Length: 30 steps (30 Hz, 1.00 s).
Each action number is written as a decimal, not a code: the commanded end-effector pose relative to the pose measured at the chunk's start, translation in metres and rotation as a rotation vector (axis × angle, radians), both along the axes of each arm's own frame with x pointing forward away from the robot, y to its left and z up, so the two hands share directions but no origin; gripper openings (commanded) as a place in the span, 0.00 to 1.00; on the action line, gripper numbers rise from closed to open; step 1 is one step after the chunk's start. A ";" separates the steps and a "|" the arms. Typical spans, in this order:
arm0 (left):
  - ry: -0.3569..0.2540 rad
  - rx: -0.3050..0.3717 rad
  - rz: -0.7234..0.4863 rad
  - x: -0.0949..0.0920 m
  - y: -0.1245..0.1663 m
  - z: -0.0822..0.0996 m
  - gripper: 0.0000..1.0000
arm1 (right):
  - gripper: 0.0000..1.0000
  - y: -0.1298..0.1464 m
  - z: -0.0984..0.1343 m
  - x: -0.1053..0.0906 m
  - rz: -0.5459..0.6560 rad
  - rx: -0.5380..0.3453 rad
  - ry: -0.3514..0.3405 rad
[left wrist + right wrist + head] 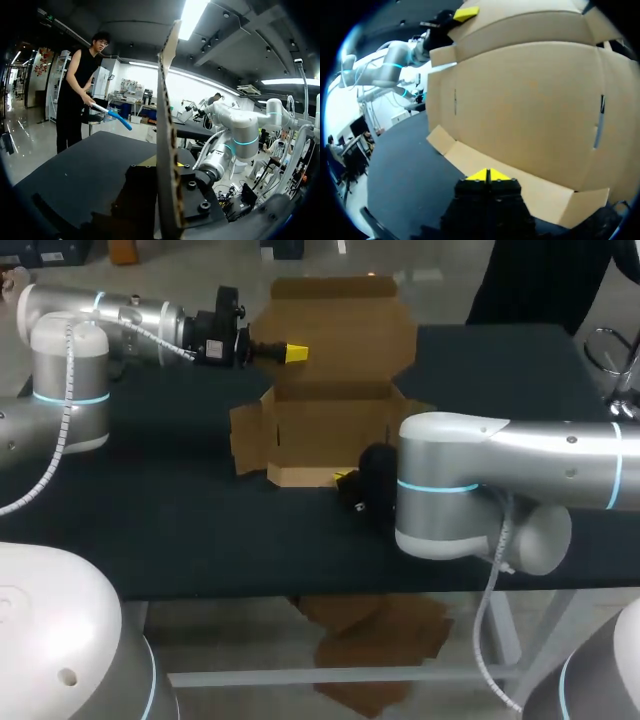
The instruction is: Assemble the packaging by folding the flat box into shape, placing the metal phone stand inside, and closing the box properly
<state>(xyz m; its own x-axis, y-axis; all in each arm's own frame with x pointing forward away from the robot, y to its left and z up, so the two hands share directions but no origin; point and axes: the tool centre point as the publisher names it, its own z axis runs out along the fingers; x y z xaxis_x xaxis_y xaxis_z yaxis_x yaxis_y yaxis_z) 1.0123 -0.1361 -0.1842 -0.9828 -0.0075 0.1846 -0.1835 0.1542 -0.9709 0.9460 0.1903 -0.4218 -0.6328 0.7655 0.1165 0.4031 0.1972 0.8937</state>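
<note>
Folding cleanly means holding the lid [345,320] at the frame's upper middle steady in the left gripper [295,353] — seemingly pinched on its edge — while the right gripper [489,175], tips together and empty, squares the front flap [530,192] of the box [330,430] at centre

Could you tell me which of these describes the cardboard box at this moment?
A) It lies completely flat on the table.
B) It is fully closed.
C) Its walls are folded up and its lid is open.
C: the box stands on the table with its walls raised, and its lid is open behind them, so the inside is uncovered.
</note>
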 end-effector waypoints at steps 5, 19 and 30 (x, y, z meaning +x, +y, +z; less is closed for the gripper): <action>0.001 -0.001 -0.004 0.000 0.001 -0.001 0.00 | 0.00 0.006 -0.010 0.000 -0.060 0.005 -0.034; 0.000 0.007 -0.021 -0.006 0.000 -0.005 0.00 | 0.00 0.006 -0.018 0.004 -0.066 0.017 -0.010; 0.002 0.010 -0.027 -0.007 -0.001 -0.007 0.00 | 0.00 0.004 -0.021 0.004 -0.075 0.034 0.002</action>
<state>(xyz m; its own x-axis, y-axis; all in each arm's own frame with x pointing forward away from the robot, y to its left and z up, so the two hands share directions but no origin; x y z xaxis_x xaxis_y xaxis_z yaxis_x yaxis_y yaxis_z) 1.0047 -0.1381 -0.1901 -0.9826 0.0124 0.1855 -0.1808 0.1679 -0.9691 0.9487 0.1913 -0.4314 -0.5836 0.7980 0.1502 0.4236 0.1414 0.8947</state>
